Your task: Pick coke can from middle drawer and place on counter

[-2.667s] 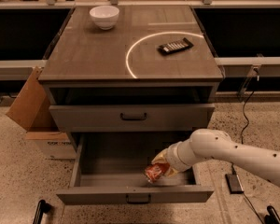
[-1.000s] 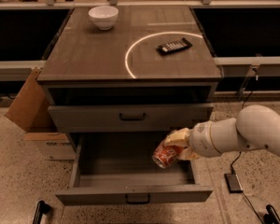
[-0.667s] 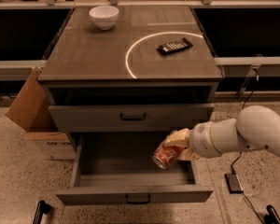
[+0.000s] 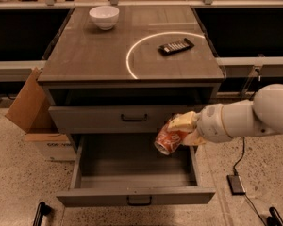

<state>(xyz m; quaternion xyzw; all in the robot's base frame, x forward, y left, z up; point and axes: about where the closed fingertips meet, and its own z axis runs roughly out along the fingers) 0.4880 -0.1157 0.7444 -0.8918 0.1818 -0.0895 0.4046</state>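
gripper [image 4: 180,131] clamped on tilted coke can [image 4: 166,142]; over open middle drawer [image 4: 137,196], 2 o'clock corner | surface [image 4: 89,55]: white bowl [image 4: 104,17] 11 o'clock; remote [image 4: 176,46] 2 o'clock

Robot test lab here: white arc [image 4: 128,58] marked on the desk [image 4: 89,55], cardboard box [image 4: 30,108] off its left edge, power brick [image 4: 236,184] on speckled floor [image 4: 19,182]; gripper [image 4: 178,132] grasps the coke can [image 4: 167,141] below its front-right corner.
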